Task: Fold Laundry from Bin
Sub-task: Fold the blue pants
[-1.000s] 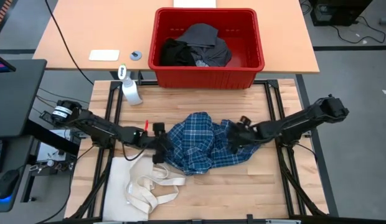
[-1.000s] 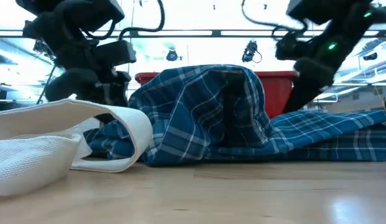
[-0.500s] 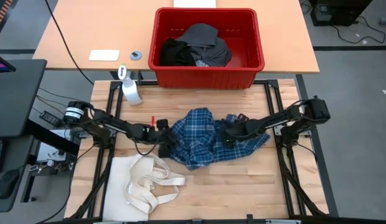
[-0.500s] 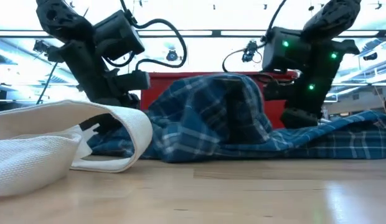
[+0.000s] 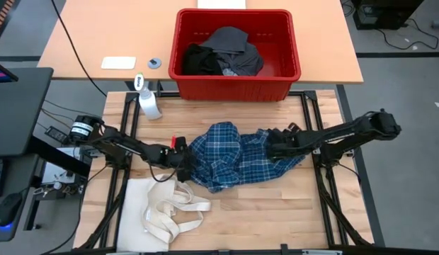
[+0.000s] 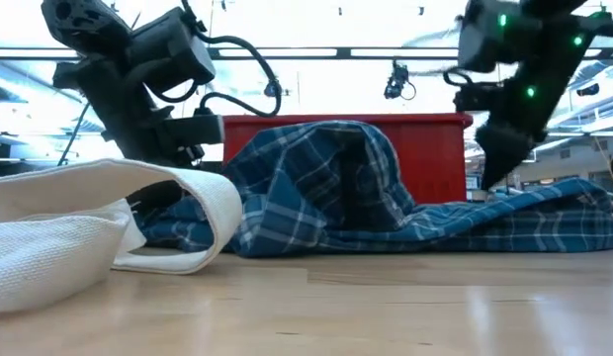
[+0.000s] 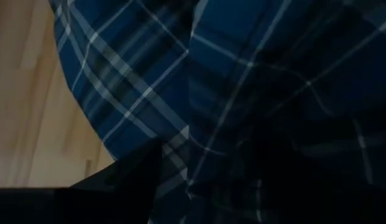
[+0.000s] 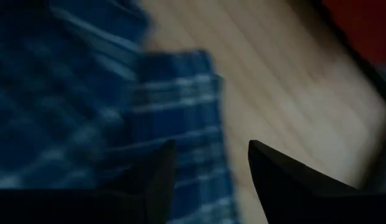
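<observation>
The cream tote bag (image 5: 166,212) lies flat on the wooden table (image 5: 276,219), on the near side of the blue plaid shirt (image 5: 230,156) and a bit to its left. Its long handles curl on top of it. In the low view the bag (image 6: 79,232) is a thick pale fold right up front, and it covers the shirt's near left corner.

The shirt (image 6: 366,193) sits in a bumpy heap in the middle of the table. One side spreads out flat to the right.

The left gripper (image 5: 183,164) is low at the shirt's left edge, pushed against the cloth. In its own wrist view the plaid (image 7: 255,93) fills nearly everything, and I cannot tell if its fingers are pinching the shirt or just spread apart.

The right gripper (image 5: 270,150) is at the shirt's right edge, up off the table. Its two dark fingers (image 8: 277,180) are spread, with a gap between them and nothing inside. Plaid cloth and bare wood lie under them.

A spray bottle (image 5: 149,103) lies past the shirt, to the left.

The red bin (image 5: 234,83) stands behind the shirt, on the tan table. Black and grey laundry (image 5: 223,57) is piled inside it.
</observation>
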You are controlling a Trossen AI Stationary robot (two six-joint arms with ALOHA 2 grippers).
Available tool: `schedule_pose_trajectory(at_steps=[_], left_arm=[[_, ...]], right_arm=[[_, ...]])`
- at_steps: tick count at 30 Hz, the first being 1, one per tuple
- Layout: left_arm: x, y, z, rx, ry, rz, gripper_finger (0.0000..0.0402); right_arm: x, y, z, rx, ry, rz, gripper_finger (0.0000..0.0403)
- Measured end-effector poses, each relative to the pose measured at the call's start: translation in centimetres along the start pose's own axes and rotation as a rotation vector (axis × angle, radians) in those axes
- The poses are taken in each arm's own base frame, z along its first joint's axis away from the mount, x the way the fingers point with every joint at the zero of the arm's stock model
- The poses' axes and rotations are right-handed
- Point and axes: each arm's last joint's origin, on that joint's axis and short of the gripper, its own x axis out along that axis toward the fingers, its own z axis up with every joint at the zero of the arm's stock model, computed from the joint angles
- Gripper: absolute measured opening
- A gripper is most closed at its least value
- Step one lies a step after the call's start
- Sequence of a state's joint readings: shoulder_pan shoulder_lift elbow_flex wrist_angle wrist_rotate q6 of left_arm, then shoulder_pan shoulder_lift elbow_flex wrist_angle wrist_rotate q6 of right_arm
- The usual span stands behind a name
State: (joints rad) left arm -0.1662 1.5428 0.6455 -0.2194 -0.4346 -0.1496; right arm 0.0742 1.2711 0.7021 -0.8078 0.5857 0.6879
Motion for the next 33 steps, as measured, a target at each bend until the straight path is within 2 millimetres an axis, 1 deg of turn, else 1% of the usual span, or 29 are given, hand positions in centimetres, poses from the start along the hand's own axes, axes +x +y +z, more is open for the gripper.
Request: schedule_pose_trajectory(at_steps=[2, 4, 8, 13, 17, 19, 23, 26, 28, 31, 33], left_arm=[[-0.1, 0.0, 0.0, -0.005, 0.001, 0.005, 0.0272], [-0.3, 0.0, -0.3, -0.009, 0.02, 0.014, 0.0272], [-0.4, 0.3, -0.8, -0.008, 0.07, 0.078, 0.0272], [-0.6, 0.6, -1.4, -0.012, 0.111, 0.133, 0.0272], [-0.7, 0.8, -1.8, -0.043, 0.147, 0.155, 0.0272], [-0.7, 0.8, -1.9, -0.056, 0.156, 0.159, 0.0272], [-0.8, 0.7, -2.0, -0.071, 0.157, 0.162, 0.0272], [-0.8, 0.7, -2.0, -0.086, 0.154, 0.164, 0.0272], [-0.8, 0.7, -1.9, -0.087, 0.149, 0.171, 0.0272], [-0.8, 0.7, -1.9, -0.087, 0.145, 0.177, 0.0272], [-0.8, 0.7, -1.9, -0.086, 0.145, 0.181, 0.0272]], right_arm=[[0.1, 0.3, 0.5, -0.01, -0.03, 0.036, 0.0207], [0.8, 0.5, 0.8, -0.035, -0.028, 0.027, 0.0207], [3.4, 1.2, 0.7, -0.096, -0.02, 0.022, 0.0207], [6.9, 2.1, 1.3, -0.116, -0.042, 0.067, 0.0207], [8.9, 1.8, 1.9, -0.099, -0.026, 0.059, 0.0207], [9.5, 1.1, 1.7, -0.076, 0.014, -0.011, 0.0207], [9.1, -1.6, 0.4, 0.011, 0.168, -0.186, 0.0206], [8.2, -3.8, -0.9, 0.075, 0.335, -0.256, 0.0204], [7.2, -4.9, -1.4, 0.09, 0.393, -0.295, 0.0204], [5.5, -5.8, -1.0, 0.151, 0.344, -0.314, 0.0204], [4.0, -5.9, -0.3, 0.19, 0.272, -0.291, 0.0204]])
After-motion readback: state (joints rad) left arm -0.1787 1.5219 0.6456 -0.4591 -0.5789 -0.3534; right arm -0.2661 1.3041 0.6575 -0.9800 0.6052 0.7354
